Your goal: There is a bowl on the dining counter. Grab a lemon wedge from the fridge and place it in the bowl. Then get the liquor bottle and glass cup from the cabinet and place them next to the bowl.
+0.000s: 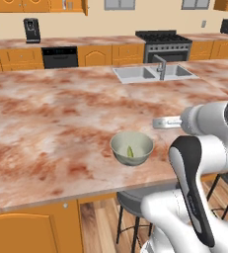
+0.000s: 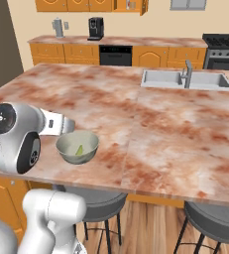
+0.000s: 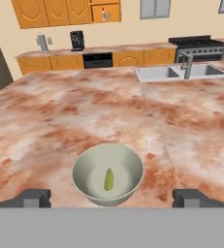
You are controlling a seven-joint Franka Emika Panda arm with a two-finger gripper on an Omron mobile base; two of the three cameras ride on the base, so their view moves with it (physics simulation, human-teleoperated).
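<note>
Lemon wedge (image 3: 108, 179) in bowl (image 3: 86, 164), sink (image 3: 158, 73) far behind.

We see bright, even, rendered light with no glare; soft shadow under the bowl (image 3: 108, 179), and slightly coarse, low-resolution edges everywhere.

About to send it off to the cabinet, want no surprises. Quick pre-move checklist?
1. Lemon wedge inside bowl: ok.
2. Bowl upright on dining counter: ok.
3. Gripper open, nothing held: ok.
4. Fingertips apart from the bowl rim: ok.
5. Liquor bottle and glass cup beside bowl: not ok, not placed yet.
6. Cabinet door state: cannot tell.
</note>
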